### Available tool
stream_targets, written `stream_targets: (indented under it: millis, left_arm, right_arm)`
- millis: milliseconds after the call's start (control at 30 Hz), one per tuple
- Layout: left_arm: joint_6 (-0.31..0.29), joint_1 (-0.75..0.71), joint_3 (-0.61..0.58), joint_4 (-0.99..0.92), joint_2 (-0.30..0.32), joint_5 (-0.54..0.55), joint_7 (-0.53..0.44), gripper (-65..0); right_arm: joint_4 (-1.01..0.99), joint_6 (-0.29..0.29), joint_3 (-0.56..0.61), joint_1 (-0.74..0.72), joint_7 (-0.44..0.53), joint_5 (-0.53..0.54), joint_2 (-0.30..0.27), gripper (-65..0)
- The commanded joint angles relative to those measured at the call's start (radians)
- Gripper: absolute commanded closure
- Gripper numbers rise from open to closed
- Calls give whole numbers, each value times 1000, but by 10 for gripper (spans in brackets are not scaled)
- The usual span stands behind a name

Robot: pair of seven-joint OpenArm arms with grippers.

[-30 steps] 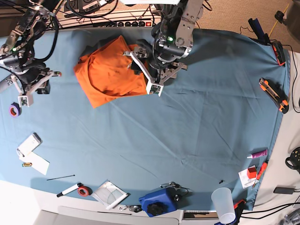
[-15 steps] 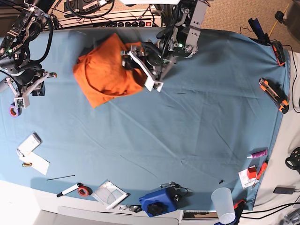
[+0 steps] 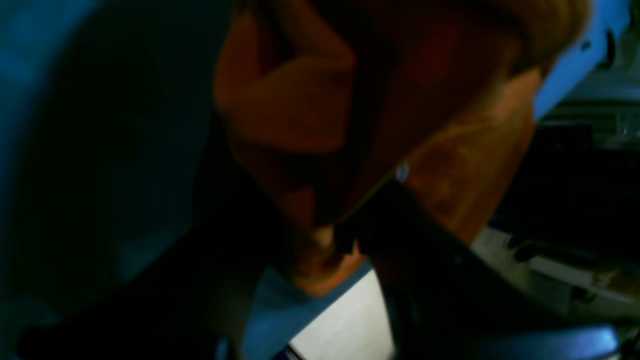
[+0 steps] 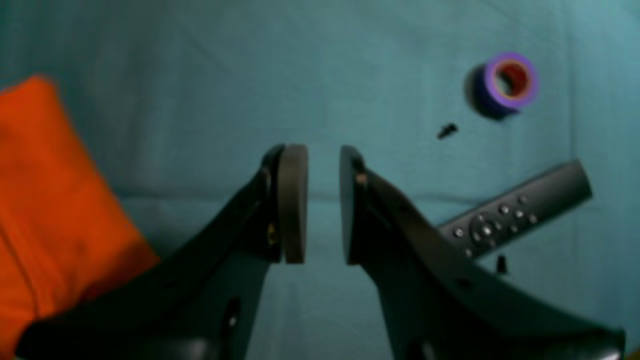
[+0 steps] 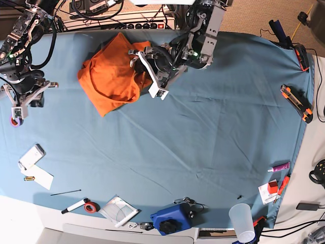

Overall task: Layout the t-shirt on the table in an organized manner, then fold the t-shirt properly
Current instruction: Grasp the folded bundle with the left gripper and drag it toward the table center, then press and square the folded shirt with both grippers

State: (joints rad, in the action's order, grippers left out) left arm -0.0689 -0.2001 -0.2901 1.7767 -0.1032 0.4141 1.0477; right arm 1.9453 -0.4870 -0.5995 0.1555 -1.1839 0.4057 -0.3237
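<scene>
Wrinkled teal cloth covers the broad surface (image 5: pixel 213 137), white edges showing at its near and right sides. Near the far edge lies the t-shirt (image 5: pixel 109 76), soft bright-orange fabric bunched into a rumpled heap. The left claw (image 5: pixel 147 68) is clenched on a fold at the heap's right side. The right claw (image 4: pixel 324 202) hangs released by the left edge, flat pads apart, near a purple tape roll (image 4: pixel 506 82) and a slim black remote (image 4: pixel 517 212). Bare cloth spreads wide toward the near edge.
</scene>
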Motion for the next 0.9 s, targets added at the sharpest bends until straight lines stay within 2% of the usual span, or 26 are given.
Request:
stream_targets:
  millis: [0, 167, 267, 433, 533, 633, 733, 867]
  left_arm:
    - [-10, 14, -1, 37, 24, 5, 3, 0]
    - [-127, 20, -1, 156, 189, 15, 13, 0]
    - [-164, 37, -1, 205, 303, 37, 2, 0]
    - [-274, 131, -2, 209, 501, 80, 10, 0]
    - [-299, 222, -2, 202, 593, 81, 10, 0]
    - [-301, 325, -2, 175, 642, 81, 8, 0]
    - [-385, 418, -28, 130, 655, 82, 13, 0]
    - [-404, 547, -187, 34, 650, 64, 15, 0]
  right_arm:
    - [16, 15, -4, -8, 31, -9, -20, -117]
    - [16, 22, -4, -8, 32, -32, -20, -117]
    - [16, 38, -4, -8, 32, -32, -19, -118]
    - [16, 78, -3, -6, 24, -33, -17, -117]
    - [16, 89, -3, -6, 12, -33, -17, -117]
    - [16, 89, -3, -5, 6, -33, -17, -117]
    - [16, 89, -3, -6, 6, -33, -17, -117]
    - [16, 89, -3, -6, 6, -32, -17, -117]
